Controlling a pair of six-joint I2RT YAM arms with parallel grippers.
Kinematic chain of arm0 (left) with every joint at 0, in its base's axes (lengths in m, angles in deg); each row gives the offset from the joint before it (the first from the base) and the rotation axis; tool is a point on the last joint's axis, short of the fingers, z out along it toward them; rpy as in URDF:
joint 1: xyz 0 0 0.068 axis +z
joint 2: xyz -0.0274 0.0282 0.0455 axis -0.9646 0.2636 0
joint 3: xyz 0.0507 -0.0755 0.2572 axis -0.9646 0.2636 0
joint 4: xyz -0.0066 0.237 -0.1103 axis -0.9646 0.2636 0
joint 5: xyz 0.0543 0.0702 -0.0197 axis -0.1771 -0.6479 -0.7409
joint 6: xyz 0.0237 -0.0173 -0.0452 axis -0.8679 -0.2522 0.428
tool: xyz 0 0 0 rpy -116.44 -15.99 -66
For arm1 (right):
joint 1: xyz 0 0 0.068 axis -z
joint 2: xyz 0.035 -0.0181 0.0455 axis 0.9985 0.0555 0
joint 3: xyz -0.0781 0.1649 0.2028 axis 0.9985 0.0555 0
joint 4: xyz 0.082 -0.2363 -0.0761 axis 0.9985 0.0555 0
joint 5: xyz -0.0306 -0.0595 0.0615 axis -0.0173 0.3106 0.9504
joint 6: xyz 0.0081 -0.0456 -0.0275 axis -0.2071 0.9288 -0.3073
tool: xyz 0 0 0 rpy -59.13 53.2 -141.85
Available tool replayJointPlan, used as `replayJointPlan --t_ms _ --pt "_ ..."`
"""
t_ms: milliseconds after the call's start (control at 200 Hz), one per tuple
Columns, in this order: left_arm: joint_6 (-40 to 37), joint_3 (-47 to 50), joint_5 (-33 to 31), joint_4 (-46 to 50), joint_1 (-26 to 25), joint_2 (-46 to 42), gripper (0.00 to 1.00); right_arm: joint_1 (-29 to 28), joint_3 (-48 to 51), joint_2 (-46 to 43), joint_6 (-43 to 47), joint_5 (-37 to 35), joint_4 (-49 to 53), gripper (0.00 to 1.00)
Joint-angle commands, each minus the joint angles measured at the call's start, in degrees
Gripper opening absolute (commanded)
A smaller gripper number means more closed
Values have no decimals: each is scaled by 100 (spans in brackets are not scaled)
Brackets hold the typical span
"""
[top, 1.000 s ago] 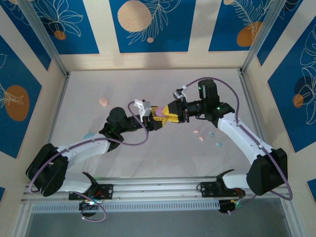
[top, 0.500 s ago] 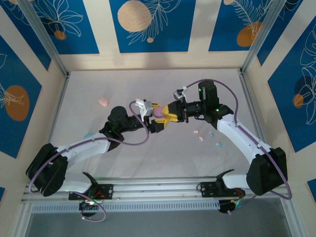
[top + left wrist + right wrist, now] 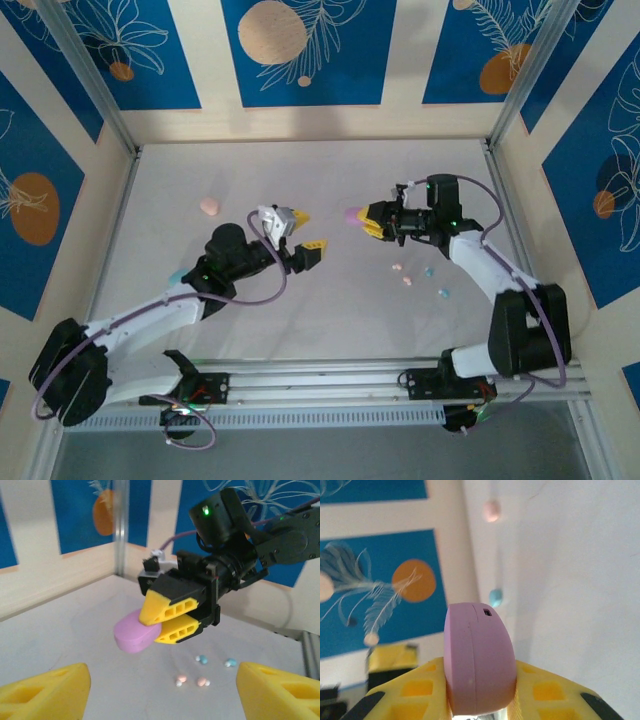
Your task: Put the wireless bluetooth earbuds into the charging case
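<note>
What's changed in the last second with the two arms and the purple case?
The arms have pulled apart. The right gripper moved right, shut on the purple case. The left gripper backed off to the left, open and empty. The earbuds and the pink case stayed put.

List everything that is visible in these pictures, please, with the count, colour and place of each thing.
purple oval plastic case: one, lid closed, held above the table by the right gripper.
pink oval plastic case: one, lying on the table, far left.
light blue oval plastic case: one, on the table, partly hidden beside the left arm.
tiny pastel earbuds: four, two pink and two light blue, loose on the table near the right arm.
white table: one.
left gripper: one, yellow fingers, open, empty.
right gripper: one, yellow fingers, shut on the purple case.
</note>
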Motion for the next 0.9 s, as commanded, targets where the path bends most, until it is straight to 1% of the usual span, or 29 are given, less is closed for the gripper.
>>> replayJointPlan --t_ms 0,45,155,225,330,455,515,635,740,895 --pt "13 -204 -865 1191 -11 -287 76 138 -214 807 426 -502 156 18" --pt "74 -315 -1104 1582 2 -348 76 152 -449 1208 564 -529 179 18" --pt "302 -597 -1534 2483 87 -432 79 114 -1156 2097 948 -822 640 18" --pt "436 -761 -1578 2942 171 -444 81 86 -1592 2550 1120 -961 861 18" --pt "544 -782 -1424 3110 306 -480 82 71 -2166 3155 1239 -1147 1084 19" --pt "657 -777 -1455 3216 431 -480 82 68 -2950 3826 1399 -1197 1596 20" --pt "703 -817 -1538 3356 496 -470 81 52 -3248 4029 1498 -1136 1770 21" --pt "793 -898 -1662 3632 626 -439 80 54 -3670 4334 1689 -1273 2178 23" --pt "919 -867 -1728 3702 741 -446 79 84 -3925 4514 1881 -1364 2546 30" --pt "1103 -866 -1686 3771 892 -412 76 136 -4124 4499 2143 -1690 2957 42"
